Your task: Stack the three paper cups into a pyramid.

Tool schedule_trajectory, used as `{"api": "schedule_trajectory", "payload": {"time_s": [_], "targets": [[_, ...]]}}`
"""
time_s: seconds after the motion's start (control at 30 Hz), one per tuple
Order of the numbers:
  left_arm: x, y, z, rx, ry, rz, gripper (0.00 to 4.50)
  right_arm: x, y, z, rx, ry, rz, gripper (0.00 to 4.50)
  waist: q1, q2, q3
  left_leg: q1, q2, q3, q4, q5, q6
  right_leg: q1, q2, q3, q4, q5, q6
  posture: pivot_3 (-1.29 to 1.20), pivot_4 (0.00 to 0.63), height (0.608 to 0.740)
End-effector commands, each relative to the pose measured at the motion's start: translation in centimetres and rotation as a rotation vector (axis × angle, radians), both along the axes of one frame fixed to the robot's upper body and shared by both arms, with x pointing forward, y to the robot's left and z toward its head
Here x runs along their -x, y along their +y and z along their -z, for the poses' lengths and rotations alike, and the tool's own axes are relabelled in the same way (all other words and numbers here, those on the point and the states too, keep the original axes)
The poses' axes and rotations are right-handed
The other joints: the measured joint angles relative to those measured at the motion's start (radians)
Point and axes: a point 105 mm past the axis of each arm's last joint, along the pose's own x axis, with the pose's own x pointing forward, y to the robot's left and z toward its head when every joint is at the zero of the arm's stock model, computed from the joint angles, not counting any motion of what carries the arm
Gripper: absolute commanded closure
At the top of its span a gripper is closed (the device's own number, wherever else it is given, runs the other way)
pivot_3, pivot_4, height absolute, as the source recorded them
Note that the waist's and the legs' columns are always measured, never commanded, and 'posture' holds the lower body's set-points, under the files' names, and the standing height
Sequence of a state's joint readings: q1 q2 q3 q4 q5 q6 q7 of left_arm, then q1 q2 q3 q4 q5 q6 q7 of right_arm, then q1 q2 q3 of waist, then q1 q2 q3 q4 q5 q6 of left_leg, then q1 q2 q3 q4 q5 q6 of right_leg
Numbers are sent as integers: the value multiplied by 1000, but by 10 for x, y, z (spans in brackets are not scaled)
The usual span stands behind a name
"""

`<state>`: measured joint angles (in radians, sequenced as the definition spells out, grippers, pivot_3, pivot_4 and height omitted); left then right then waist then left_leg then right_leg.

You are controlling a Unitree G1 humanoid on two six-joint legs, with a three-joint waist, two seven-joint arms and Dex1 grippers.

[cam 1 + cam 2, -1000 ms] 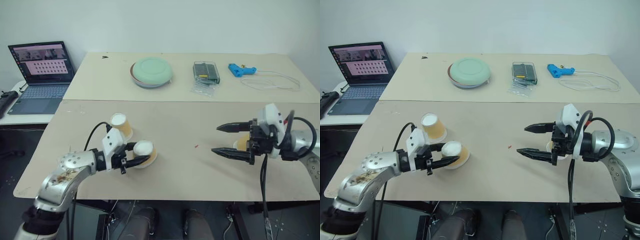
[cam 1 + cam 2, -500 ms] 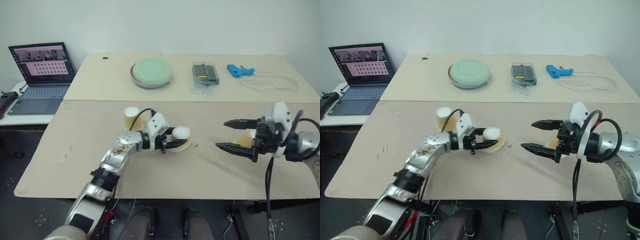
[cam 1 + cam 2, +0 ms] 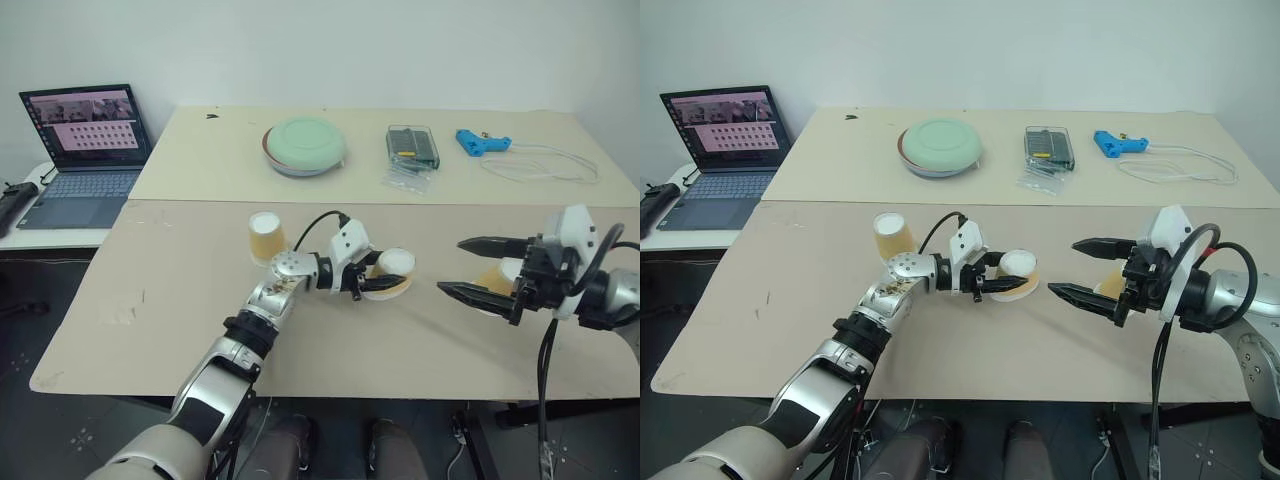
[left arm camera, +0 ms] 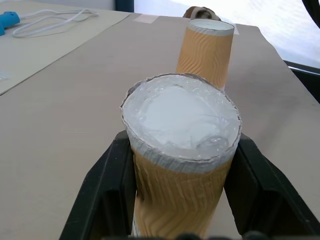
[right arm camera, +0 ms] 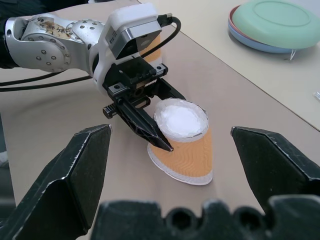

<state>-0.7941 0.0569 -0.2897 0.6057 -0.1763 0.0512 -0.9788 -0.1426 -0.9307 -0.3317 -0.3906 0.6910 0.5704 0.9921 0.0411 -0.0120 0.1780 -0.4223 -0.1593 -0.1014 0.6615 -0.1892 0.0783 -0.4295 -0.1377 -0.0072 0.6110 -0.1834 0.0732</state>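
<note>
My left gripper (image 3: 374, 278) is shut on a tan-orange paper cup (image 3: 394, 270), a black finger (image 4: 106, 186) on each side of it. The cup is upside down and tilted, white base up, with its rim (image 5: 186, 176) down at the tabletop near the table's middle. A second cup (image 3: 266, 237) stands upside down on the table behind my left arm. The third cup (image 4: 206, 49) stands upside down beside my right gripper (image 3: 452, 266), partly hidden behind its fingers. That gripper is open and empty, a short way right of the held cup.
On the far table lie a pale-green bowl (image 3: 304, 146), a clear plastic case (image 3: 412, 146), a blue tool (image 3: 483, 140) and a white cable (image 3: 547, 166). A laptop (image 3: 88, 142) sits on a side table at the far left.
My left gripper has carried its cup from the table's left front to the middle, close to the open right gripper. The right gripper has stayed about where it was.
</note>
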Motion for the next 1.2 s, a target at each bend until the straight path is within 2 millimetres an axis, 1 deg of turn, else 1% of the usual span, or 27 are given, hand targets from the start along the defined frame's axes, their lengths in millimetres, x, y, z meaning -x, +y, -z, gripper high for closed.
{"api": "schedule_trajectory", "payload": {"time_s": [0.03,0.13,0.17,0.23,0.3,0.37,0.43,0.47,0.57,0.63,0.7,0.73,0.77,0.83,0.93,0.97,1.0,1.03,1.1,1.2], "targets": [[0,-3,-1,-19,-24,11,1454,1,2,-12,-8,-53,-8,0,0,0,0,0,0,0,0,0,0,0,0,0,0,0,0,0,150,730],[-4,0,-7,-12,-36,-5,293,0,2,-12,-8,-54,-11,0,-1,0,0,0,0,0,0,0,0,0,0,0,0,0,0,0,150,730],[-5,1,-11,-4,-38,-7,61,-1,3,-12,-8,-54,-11,0,-1,0,0,0,0,0,0,0,0,-1,0,0,0,0,0,0,150,730],[-6,4,-17,6,-43,-10,61,-2,3,-12,-9,-54,-12,0,-4,0,0,0,0,0,0,0,0,-1,0,0,0,0,-1,0,150,730],[-9,9,-31,22,-76,-23,61,-3,3,-12,-10,-55,-15,0,-5,0,0,0,0,0,0,0,0,-1,0,0,0,0,0,0,150,730],[-9,16,-54,54,-129,-35,61,-5,4,-12,-14,-57,-22,0,-6,0,0,-1,0,0,0,0,0,-1,0,0,0,0,0,0,150,730],[-6,25,-81,89,-200,-50,61,-6,6,-12,-20,-58,-27,0,-8,0,0,-1,0,0,0,0,0,-2,1,0,1,0,0,0,150,730],[-3,29,-94,108,-226,-59,61,-7,6,-12,-22,-58,-30,0,-10,0,0,-1,0,0,0,0,0,-2,1,1,1,1,-1,0,150,730],[8,37,-117,145,-258,-62,61,-8,7,-12,-27,-57,-36,0,-14,0,0,-2,0,0,0,0,0,-4,1,1,1,3,-4,0,150,730],[20,46,-142,192,-282,-72,61,-10,7,-11,-29,-55,-38,0,-15,0,0,-2,0,0,0,0,0,-3,1,1,1,3,-4,0,150,730],[30,54,-157,226,-295,-89,61,-12,8,-11,-34,-54,-43,0,-16,0,0,-2,0,0,0,0,0,-4,1,2,1,3,-4,0,150,730],[32,57,-162,236,-303,-108,61,-12,8,-11,-34,-54,-44,0,-18,0,0,-2,0,0,0,0,0,-4,2,2,1,3,-4,0,150,730],[29,64,-169,270,-311,-168,61,-14,9,-11,-34,-54,-46,0,-19,0,0,-2,0,0,0,0,0,-4,2,2,1,3,-4,0,150,730],[16,86,-177,328,-314,-354,61,-16,10,-10,-35,-55,-48,0,-21,0,0,-1,1,0,0,0,0,-4,3,3,2,3,-4,0,150,730],[-7,122,-175,329,-381,-715,61,-18,11,-9,-37,-53,-52,0,-28,0,0,0,1,0,0,1,-1,-3,5,5,2,3,-4,0,150,730],[-12,134,-171,309,-415,-833,61,-18,11,-9,-37,-51,-54,0,-29,0,0,2,1,0,0,1,-1,-1,5,5,1,3,-4,0,150,730],[-16,147,-160,248,-446,-967,61,-18,12,-8,-38,-48,-59,0,-28,0,0,4,1,0,0,0,-1,1,5,6,1,3,-4,0,150,730],[-18,155,-153,204,-469,-1048,61,-18,12,-7,-39,-46,-62,0,-29,0,0,4,2,0,0,0,-1,2,6,6,0,3,-4,0,150,730],[-10,164,-114,110,-451,-1151,61,-19,14,-7,-47,-43,-73,0,-28,0,0,5,1,0,0,0,0,3,6,7,0,3,-4,0,150,730],[3,166,-74,56,-376,-1201,61,-22,16,-6,-48,-37,-79,0,-25,0,0,6,0,1,-1,-1,1,3,6,8,0,3,-5,0,150,730]]}}
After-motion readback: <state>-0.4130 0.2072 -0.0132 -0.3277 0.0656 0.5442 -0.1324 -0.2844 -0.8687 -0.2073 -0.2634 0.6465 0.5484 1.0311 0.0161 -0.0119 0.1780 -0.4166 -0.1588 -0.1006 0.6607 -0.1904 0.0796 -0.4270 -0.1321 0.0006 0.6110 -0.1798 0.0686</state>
